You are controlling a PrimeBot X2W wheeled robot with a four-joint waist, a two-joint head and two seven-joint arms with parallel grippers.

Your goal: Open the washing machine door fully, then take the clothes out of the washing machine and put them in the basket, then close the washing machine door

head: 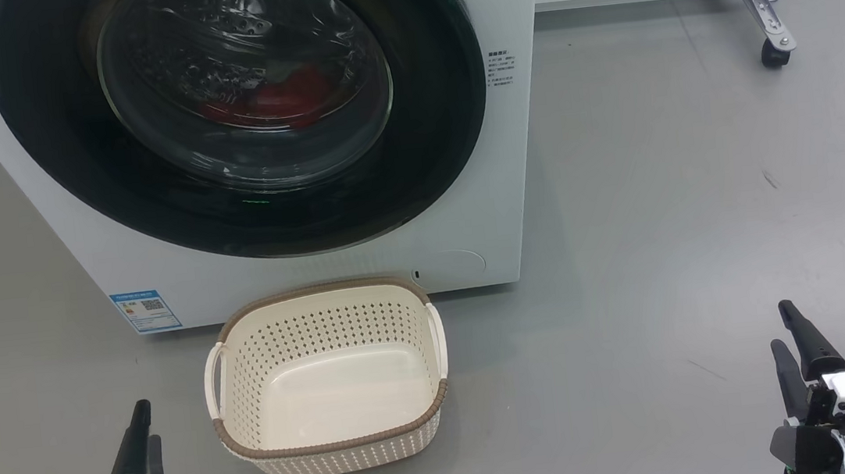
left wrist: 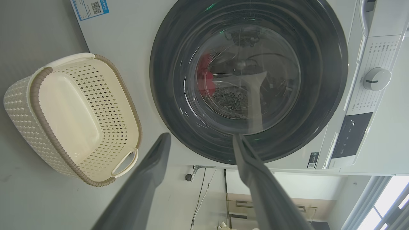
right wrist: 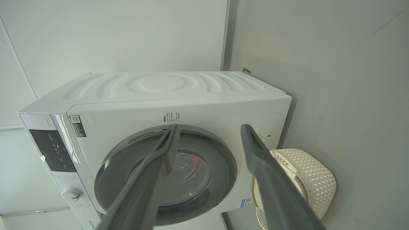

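Red clothes (head: pixel 290 94) behind closed door (head: pixel 248 220); dial (left wrist: pixel 377 79) in left wrist view; left gripper (left wrist: pixel 201 137), right gripper (right wrist: pixel 210 127) splayed.

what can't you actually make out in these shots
Clothes: head view, just a red patch; the door glass and its reflections hide shape and lettering.
Washing machine: head view, top and controls cut off by the upper edge.
Blue label: head view, print too small to read.
Basket: right wrist view, part hidden behind a finger of the right gripper.
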